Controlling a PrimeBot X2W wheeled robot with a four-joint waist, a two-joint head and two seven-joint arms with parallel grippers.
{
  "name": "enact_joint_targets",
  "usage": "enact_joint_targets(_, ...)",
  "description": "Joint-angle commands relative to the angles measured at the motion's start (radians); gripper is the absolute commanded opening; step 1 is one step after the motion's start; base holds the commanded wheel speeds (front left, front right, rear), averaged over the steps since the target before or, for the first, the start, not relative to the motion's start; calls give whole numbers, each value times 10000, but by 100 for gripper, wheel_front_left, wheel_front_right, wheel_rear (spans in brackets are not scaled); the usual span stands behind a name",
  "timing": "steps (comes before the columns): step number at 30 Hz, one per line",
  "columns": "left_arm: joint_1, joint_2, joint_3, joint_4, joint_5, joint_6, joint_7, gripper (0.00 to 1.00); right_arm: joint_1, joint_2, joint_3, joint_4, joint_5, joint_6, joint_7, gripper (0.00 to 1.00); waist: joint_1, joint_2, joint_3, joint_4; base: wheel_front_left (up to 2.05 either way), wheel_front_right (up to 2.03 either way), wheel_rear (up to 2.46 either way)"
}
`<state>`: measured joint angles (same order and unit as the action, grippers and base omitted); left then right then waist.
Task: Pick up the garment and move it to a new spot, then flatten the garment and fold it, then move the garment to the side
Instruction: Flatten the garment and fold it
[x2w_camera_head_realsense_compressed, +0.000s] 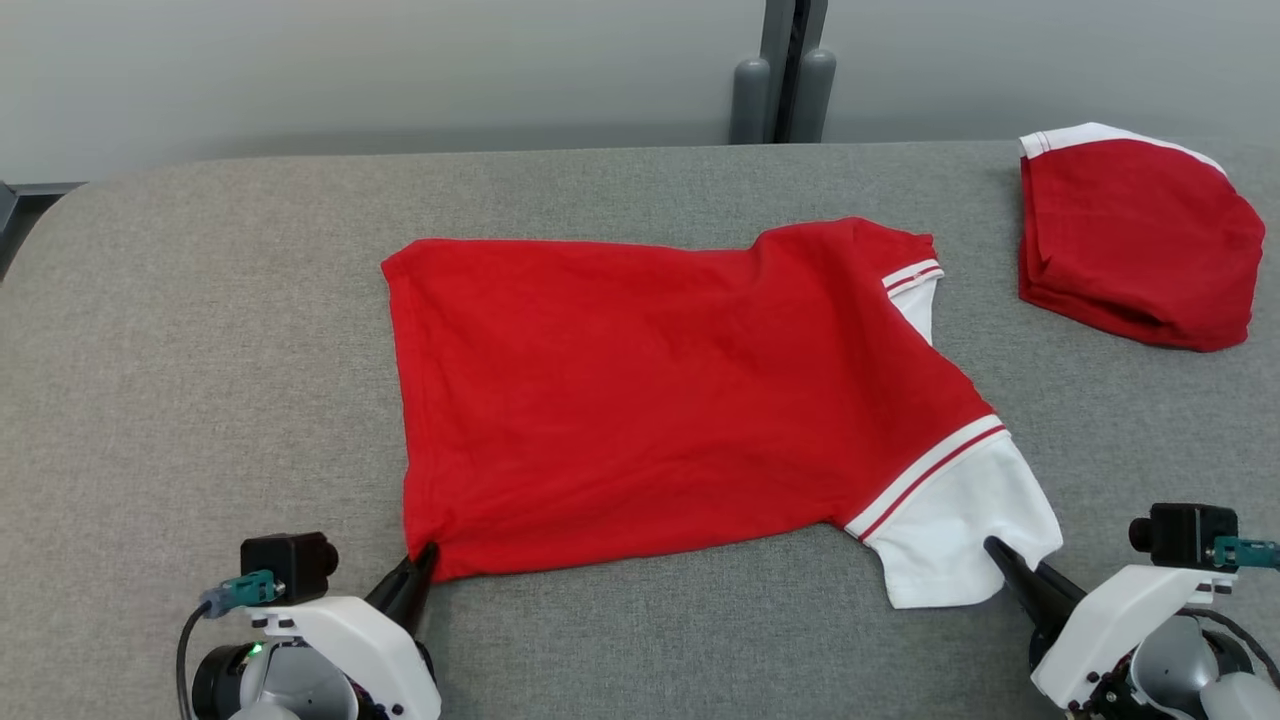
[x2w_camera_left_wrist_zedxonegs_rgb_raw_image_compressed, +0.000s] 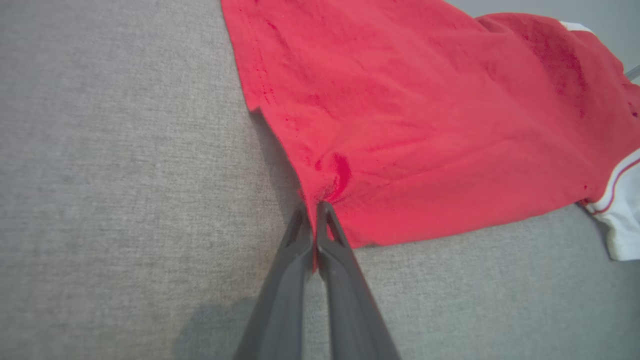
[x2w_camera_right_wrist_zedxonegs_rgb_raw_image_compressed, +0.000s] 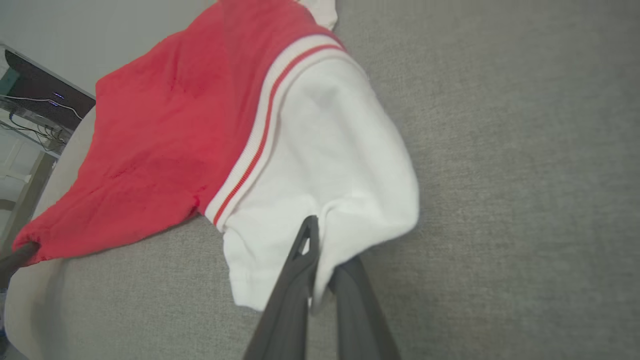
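A red garment (x2w_camera_head_realsense_compressed: 660, 400) with white, red-striped sleeves lies spread on the grey table (x2w_camera_head_realsense_compressed: 200, 350). My left gripper (x2w_camera_head_realsense_compressed: 425, 556) is shut on its near-left hem corner; in the left wrist view the red cloth (x2w_camera_left_wrist_zedxonegs_rgb_raw_image_compressed: 410, 125) bunches between the two dark fingers (x2w_camera_left_wrist_zedxonegs_rgb_raw_image_compressed: 295, 250) of the gripper (x2w_camera_left_wrist_zedxonegs_rgb_raw_image_compressed: 314, 206). My right gripper (x2w_camera_head_realsense_compressed: 992, 548) is shut on the near white sleeve (x2w_camera_head_realsense_compressed: 955, 530). In the right wrist view the sleeve (x2w_camera_right_wrist_zedxonegs_rgb_raw_image_compressed: 325, 165) drapes over one finger (x2w_camera_right_wrist_zedxonegs_rgb_raw_image_compressed: 300, 260), with its edge pinched in the gripper (x2w_camera_right_wrist_zedxonegs_rgb_raw_image_compressed: 320, 235).
A second red garment (x2w_camera_head_realsense_compressed: 1135, 235), folded with a white trim, sits at the table's far right. A dark post with two grey cylinders (x2w_camera_head_realsense_compressed: 782, 85) stands behind the far edge. Grey wall lies beyond.
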<state>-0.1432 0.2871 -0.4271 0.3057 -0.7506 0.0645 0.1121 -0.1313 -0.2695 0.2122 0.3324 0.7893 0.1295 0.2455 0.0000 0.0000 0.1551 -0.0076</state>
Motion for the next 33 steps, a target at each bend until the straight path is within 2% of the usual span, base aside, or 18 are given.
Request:
enact_joint_targets(1,207,144,77,-201,6,81,18,0,131,-176,22,-135,77,23,-93,0,0,0,-61,16,0,0,0)
enact_joint_targets(11,1127,1009,539,-2918,-123,786,459,0,878,-834,-176,-1836,948,22,-504,0,0,0,-403,155,0,0,0)
enact_joint_targets(20,1389,1415,695,-4525,-429,1006,1147,0,724,-957,-651,-3545,1656,23,-1157,0,0,0,-444,82,0,0,0)
enact_joint_targets(25,713,1662,793,-4881,-644,758,1601,0,18,-1037,-623,-3867,1663,23,-1377,0,0,0,-231,7,0,0,0)
enact_joint_targets(29,-421,1930,1018,-4709,-1078,384,2265,0,-1197,-1089,-577,-3853,1867,23,-1278,0,0,0,176,-43,0,0,0)
enact_joint_targets(33,-2130,1934,1525,-4019,-2287,-188,3154,0,-3040,-1385,-65,-3726,2104,23,-910,0,0,0,901,-115,0,0,0)
